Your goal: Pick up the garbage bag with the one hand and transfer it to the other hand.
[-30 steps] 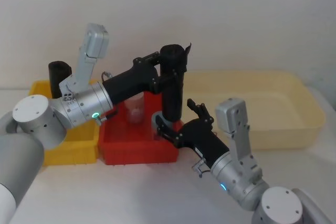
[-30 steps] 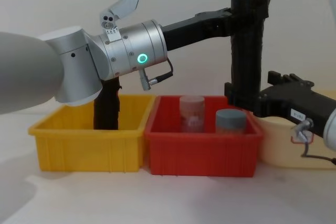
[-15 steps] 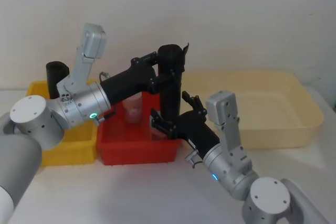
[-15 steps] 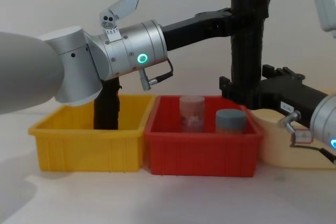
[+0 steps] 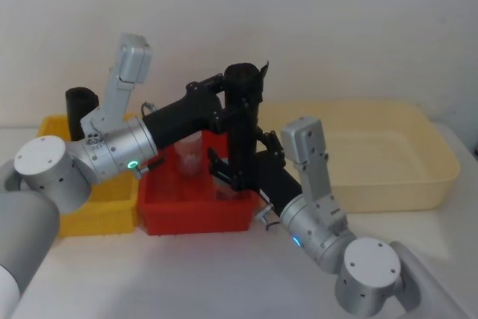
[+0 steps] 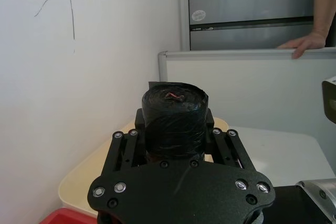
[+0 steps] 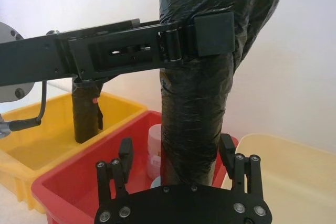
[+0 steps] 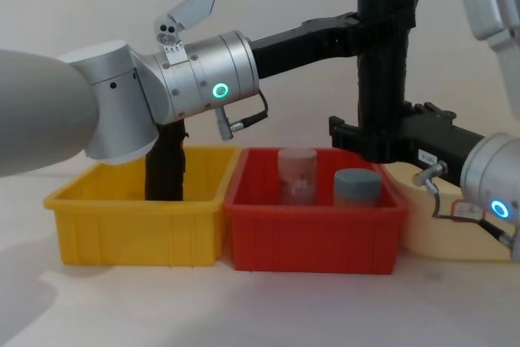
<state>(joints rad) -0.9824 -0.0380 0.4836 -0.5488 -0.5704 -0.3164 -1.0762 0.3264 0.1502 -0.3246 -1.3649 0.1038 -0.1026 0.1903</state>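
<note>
1. The left arm, the one with the green ring light (image 8: 219, 91), reaches out across the bins. Its left gripper (image 5: 237, 110) is clamped on the upper part of the garbage bag (image 8: 382, 87). Gripping it high leaves the lower length free for a second hold.
2. The right gripper (image 7: 176, 156) sits low on the roll. Its fingers (image 7: 125, 153) are spread wide on either side of the roll and do not look pressed onto it. I judge this to be the point just before the closing squeeze of the hand-over.
3. The cream tray (image 5: 388, 156) lies to the right, behind the right arm.
4. The red bin (image 8: 313, 237) and the yellow bin (image 8: 134, 229) stand side by side. The bag hangs upright in the air over the red bin, lifted clear above its rim.
5. A second black roll (image 8: 165, 164) stands in the yellow bin, well apart from the hand-over.
6. The clear jar (image 8: 297, 175) and the grey-capped jar (image 8: 357, 187) stand in the red bin, below the bag. A dropped roll would likely land on them.
</note>
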